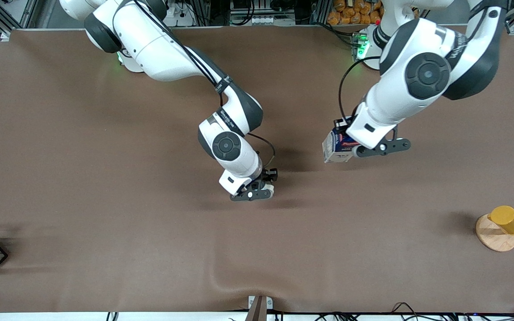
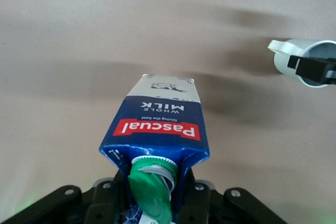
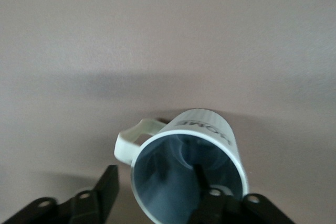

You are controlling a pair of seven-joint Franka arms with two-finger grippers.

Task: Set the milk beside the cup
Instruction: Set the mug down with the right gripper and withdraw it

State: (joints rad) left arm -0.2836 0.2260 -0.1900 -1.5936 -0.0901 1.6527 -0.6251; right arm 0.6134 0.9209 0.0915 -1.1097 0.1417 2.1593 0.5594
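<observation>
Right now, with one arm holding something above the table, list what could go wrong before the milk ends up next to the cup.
1. The left pincer grips the milk only at its capped top; the carton hangs tilted and could topple when set down.
2. The right pincer has let go of the cup, with one finger still inside; it may slip or tip.
3. Both pincers hang close together over the table; the arms could bump.
</observation>
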